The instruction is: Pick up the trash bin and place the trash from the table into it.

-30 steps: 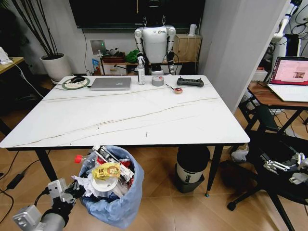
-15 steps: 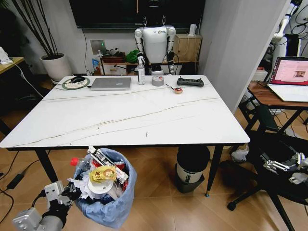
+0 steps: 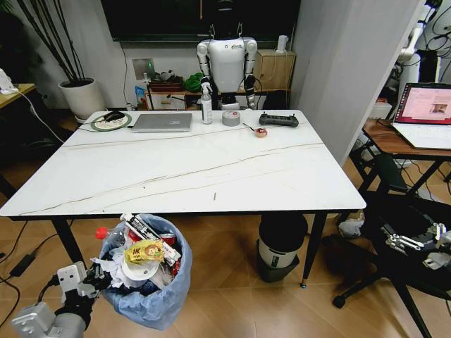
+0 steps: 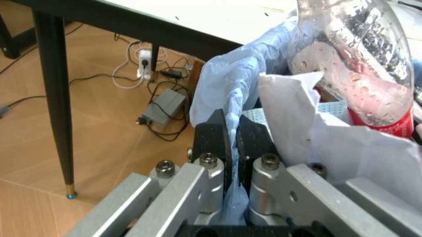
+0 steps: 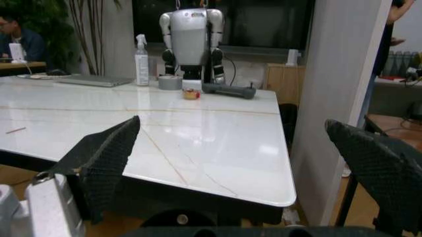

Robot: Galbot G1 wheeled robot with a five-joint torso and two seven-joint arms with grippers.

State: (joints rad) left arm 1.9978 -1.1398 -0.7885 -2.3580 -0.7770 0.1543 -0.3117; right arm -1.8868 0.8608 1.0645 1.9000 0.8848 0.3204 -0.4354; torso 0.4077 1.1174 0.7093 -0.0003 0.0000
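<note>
A small round trash bin [image 3: 144,278], lined with a crinkly light-blue bag, hangs low beside the near left corner of the table [image 3: 197,165], just under its black edge. The left gripper [image 4: 231,148] holds it at the rim — in the left wrist view the two black jaws are pressed nearly together with a fold of the blue liner pinched between them. The bin is heaped full: a clear red-capped bottle [image 4: 369,59], crumpled white tissues [image 4: 316,128], a yellow wrapper [image 3: 144,251] and a white paper cup [image 3: 139,269] rise above the rim. The marble-look top carries no litter now; a laptop [image 3: 163,122], a spray bottle [image 3: 206,103], a tape roll [image 3: 231,117] and a black controller [image 3: 278,120] sit along its far side.

The right gripper [image 3: 412,243] waits low on the right near a black chair [image 3: 394,271], its jaws spread wide and holding nothing.

The task looks almost done; what seems left is setting the bin on the floor. Doing it well probably means keeping it level, since the load is piled high and the bottle leans out over the edge — a tilt could spill it. The grip appears to be mostly on thin plastic, which may stretch or slip, so a slow, straight descent is safest, releasing only once the base rests flat on the wooden floor [image 3: 232,303].
</note>
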